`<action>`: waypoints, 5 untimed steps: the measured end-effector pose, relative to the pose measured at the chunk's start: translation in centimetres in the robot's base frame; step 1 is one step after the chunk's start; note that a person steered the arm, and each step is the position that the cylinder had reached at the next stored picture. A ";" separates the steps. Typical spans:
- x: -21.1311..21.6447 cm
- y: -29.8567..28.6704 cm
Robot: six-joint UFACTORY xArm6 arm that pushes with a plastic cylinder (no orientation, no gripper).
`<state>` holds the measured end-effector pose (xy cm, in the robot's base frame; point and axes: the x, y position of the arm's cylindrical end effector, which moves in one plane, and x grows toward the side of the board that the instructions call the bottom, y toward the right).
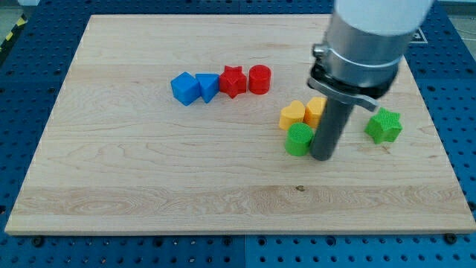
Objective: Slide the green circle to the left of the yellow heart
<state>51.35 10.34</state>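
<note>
On the pale wooden bench [149, 179] the small green plastic circle [299, 139] sits right of centre, and my tip [322, 156] stands just beside it on the view's right, close enough that I cannot tell whether the two touch. There are no jaws on this arm to spread or press together — it ends in a plain dark rod, and nothing is pinched. Directly above the green circle, toward the view's top, lie two yellow blocks: the yellow heart [293, 115] on the left, and another yellow block [315, 109] half hidden behind the rod, which is probably a hexagon, though the rod covers too much of it to be sure. The relation that matters is this: the circle lies to the view's left of my tip, so a push from here would carry it leftward along the bench, below the yellow pair — it would then need steering upward to settle on the heart's left side, and no block stands in that spot. A green star block [384, 125] rests apart on the right; two blue blocks [185, 88] [207, 86], a red star [233, 80] and a red cylinder [259, 79] line up farther left.
</note>
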 end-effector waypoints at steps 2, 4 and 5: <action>-0.1 -3.1; 0.6 -2.7; 2.0 -2.6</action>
<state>53.34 7.73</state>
